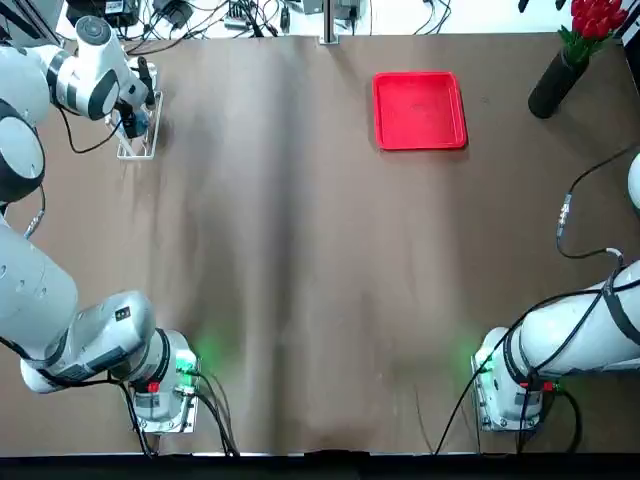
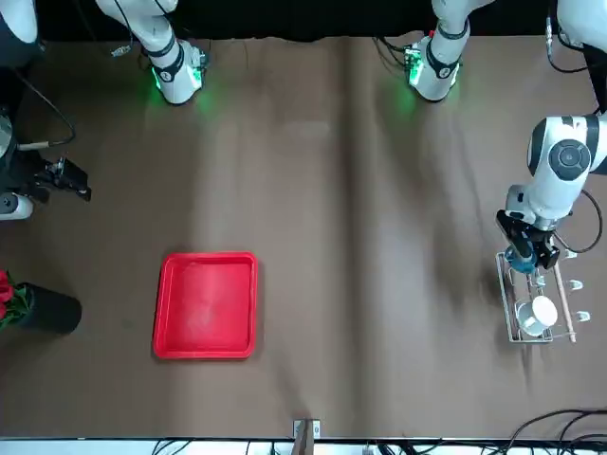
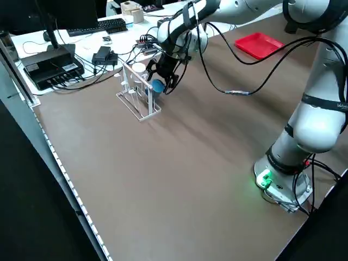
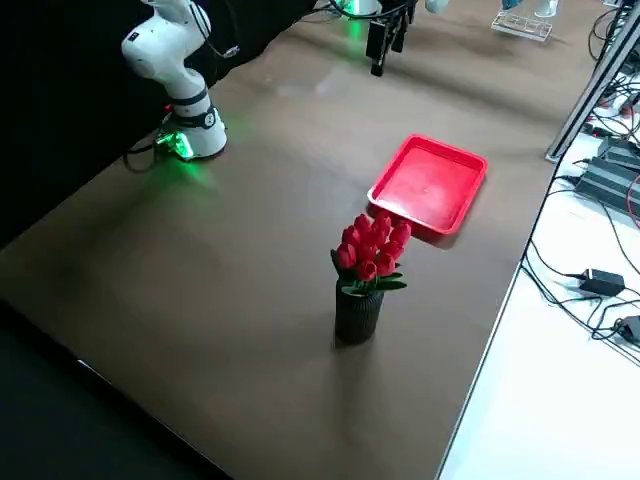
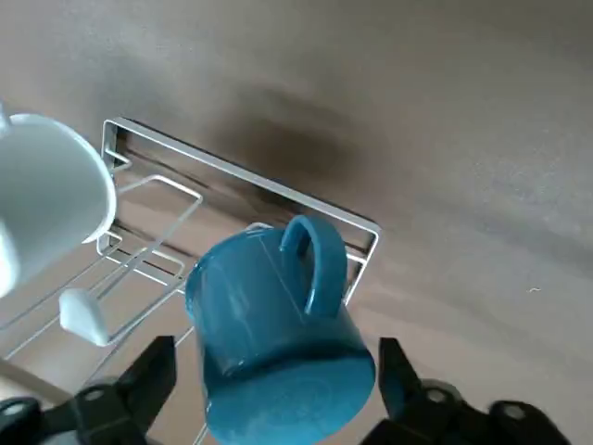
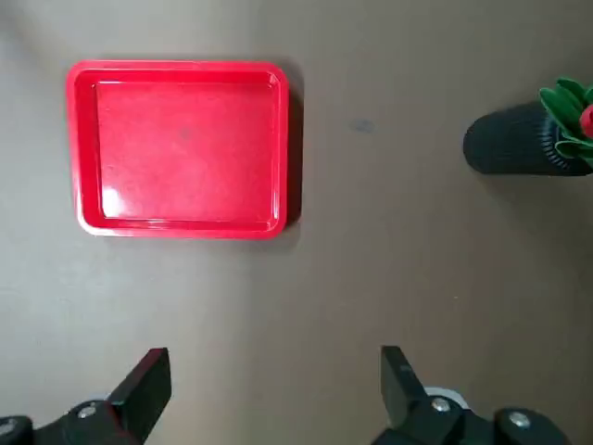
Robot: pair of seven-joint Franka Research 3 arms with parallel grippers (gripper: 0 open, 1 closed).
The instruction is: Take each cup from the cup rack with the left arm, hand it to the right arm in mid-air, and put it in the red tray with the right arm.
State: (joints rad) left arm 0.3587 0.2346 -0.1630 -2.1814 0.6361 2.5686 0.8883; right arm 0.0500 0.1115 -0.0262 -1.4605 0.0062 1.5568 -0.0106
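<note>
Top view: left gripper [image 1: 133,118] hides the blue cup [image 5: 278,338].

Room and obstacles on the bench

My middle stretch of table [image 1: 300,280] lay open; the cup rack [image 2: 536,308] crowded the far left corner, the black vase [image 1: 556,82] the far right, just beyond the red tray [image 1: 419,110].

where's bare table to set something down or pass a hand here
The wide brown table between the white wire cup rack and the flat red square tray is bare, as is the tray's floor. It is crowded at the rack: the open left claw flanks the blue mug beside the white mug.
</note>
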